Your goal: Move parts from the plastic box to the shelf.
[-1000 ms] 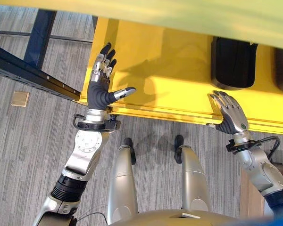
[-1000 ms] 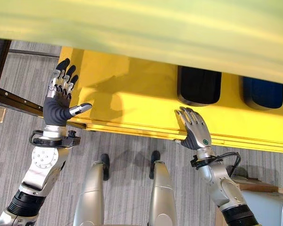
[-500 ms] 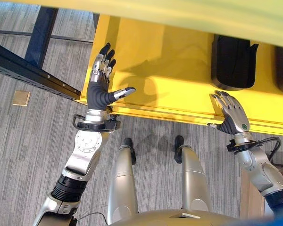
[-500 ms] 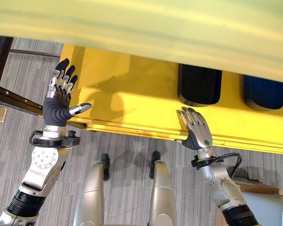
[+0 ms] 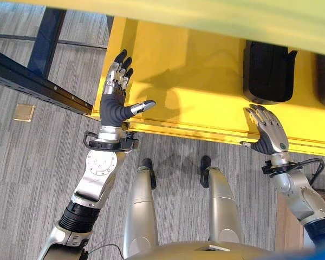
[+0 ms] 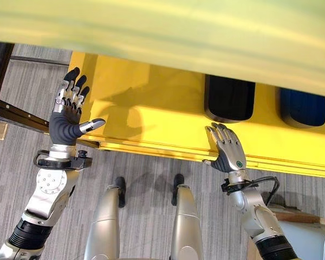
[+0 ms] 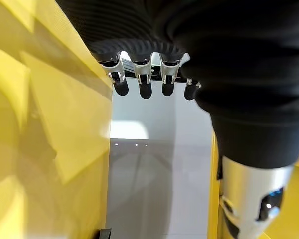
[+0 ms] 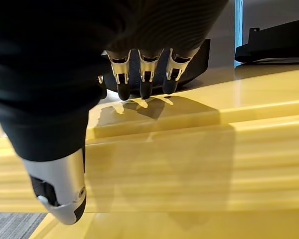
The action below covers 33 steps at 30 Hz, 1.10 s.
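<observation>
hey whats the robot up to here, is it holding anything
No, both hands are empty. The robot stands at a yellow shelf. Its left hand is open, fingers straight, raised over the shelf's left end. Its right hand is open too, at the shelf's front edge, just short of a black moulded part already lying on the shelf. A second dark part lies further to the right.

I can't read any text, label, number or sign here: the yellow shelf (image 5: 206, 81) is plain, and the black part (image 5: 266, 70) at its back edge shows no legible print.
</observation>
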{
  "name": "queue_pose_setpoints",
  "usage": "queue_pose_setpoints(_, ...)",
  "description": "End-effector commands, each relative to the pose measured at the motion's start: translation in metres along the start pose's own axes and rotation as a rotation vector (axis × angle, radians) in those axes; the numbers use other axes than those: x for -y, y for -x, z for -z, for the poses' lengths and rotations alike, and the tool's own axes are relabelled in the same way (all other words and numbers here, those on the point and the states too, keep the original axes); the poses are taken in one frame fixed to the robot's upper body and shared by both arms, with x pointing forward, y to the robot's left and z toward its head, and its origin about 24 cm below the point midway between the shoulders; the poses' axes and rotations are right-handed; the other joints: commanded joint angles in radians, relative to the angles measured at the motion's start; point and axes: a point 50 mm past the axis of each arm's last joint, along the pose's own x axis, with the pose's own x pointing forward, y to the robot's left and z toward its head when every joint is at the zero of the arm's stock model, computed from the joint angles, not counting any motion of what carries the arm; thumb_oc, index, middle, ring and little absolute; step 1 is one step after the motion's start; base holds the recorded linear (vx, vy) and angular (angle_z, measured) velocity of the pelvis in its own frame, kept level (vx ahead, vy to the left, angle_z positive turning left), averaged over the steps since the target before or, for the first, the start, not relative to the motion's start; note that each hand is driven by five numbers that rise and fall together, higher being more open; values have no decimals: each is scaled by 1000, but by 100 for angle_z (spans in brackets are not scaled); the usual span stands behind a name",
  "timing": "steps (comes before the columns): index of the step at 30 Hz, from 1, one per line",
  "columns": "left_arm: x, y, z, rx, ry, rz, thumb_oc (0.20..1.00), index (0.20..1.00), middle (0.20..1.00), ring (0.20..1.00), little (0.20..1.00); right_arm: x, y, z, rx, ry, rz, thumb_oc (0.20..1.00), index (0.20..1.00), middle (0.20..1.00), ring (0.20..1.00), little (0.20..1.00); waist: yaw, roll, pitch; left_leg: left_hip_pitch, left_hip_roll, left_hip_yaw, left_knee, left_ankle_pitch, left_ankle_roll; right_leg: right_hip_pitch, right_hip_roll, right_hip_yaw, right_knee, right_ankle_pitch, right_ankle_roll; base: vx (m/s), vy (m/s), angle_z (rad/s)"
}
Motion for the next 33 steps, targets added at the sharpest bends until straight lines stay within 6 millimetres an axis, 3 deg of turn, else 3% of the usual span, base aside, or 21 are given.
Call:
queue_pose_setpoints(1, 3, -4, -11, 88, 31, 0, 1000, 1000, 1000, 1000, 1000, 5, 3, 22, -85, 53, 2, 1000, 1000, 1000, 1000, 1000, 9, 11, -23, -18, -8, 1, -47, 41, 17, 11, 14, -59, 24, 32, -17, 0, 0, 0)
queue_pose_setpoints(15, 1, -3, -11, 84, 30, -4, 1000, 1000, 1000, 1000, 1000, 2, 5, 29, -121, 60, -9, 1000, 1000, 1000, 1000, 1000, 9, 11, -22, -20, -10, 0, -46, 41, 19, 7, 13, -60, 31, 29, -16, 6, -1, 0)
queue_pose_setpoints(16, 1, -3, -11, 83, 30, -3, 1000, 1000, 1000, 1000, 1000, 2, 5, 30, -123, 61, -9, 1000, 1000, 1000, 1000, 1000, 10, 12, -27, -12, -11, -6, -44, 22, 15, 14, 16, -56, 35, 13, -12, 0, 0, 0)
queue_pose_setpoints(17, 1, -3, -11, 83, 30, -2, 1000, 1000, 1000, 1000, 1000, 3, 4, 30, -123, 64, -6, 1000, 1000, 1000, 1000, 1000, 10, 11, -22, -20, -10, 0, -45, 40, 19, 8, 13, -62, 32, 27, -17, 84, -14, -1)
queue_pose_setpoints(20, 0, -3, -11, 81, 30, -2, 1000, 1000, 1000, 1000, 1000, 7, 1, 31, -120, 70, 14, 1000, 1000, 1000, 1000, 1000, 12, 11, -30, -9, -11, -6, -42, 15, 14, 16, 16, -57, 36, 9, -11, -2, -4, -1)
queue_pose_setpoints(21, 0, -3, -11, 83, 29, -2, 1000, 1000, 1000, 1000, 1000, 8, 0, 31, -118, 72, 21, 1000, 1000, 1000, 1000, 1000, 14, 11, -25, -20, -10, -2, -44, 38, 20, 7, 14, -63, 33, 27, -17, 0, 0, 0)
queue_pose_setpoints(23, 1, -3, -12, 86, 31, 0, 1000, 1000, 1000, 1000, 1000, 12, -4, 29, -108, 73, 38, 1000, 1000, 1000, 1000, 1000, 15, 11, -31, -12, -11, -8, -41, 14, 14, 13, 17, -58, 39, 7, -11, 0, 0, 0)
queue_pose_setpoints(25, 1, -3, -12, 89, 29, 5, 1000, 1000, 1000, 1000, 1000, 15, -8, 28, -100, 79, 55, 1000, 1000, 1000, 1000, 1000, 16, 12, -26, -25, -11, 0, -40, 37, 19, 3, 13, -63, 36, 26, -17, -38, 6, 0)
queue_pose_setpoints(33, 1, -2, -13, 87, 31, 3, 1000, 1000, 1000, 1000, 1000, 20, -16, 25, -89, 74, 96, 1000, 1000, 1000, 1000, 1000, 21, 14, -28, -26, -12, -2, -37, 34, 21, -3, 11, -65, 47, 20, -19, 0, 0, 0)
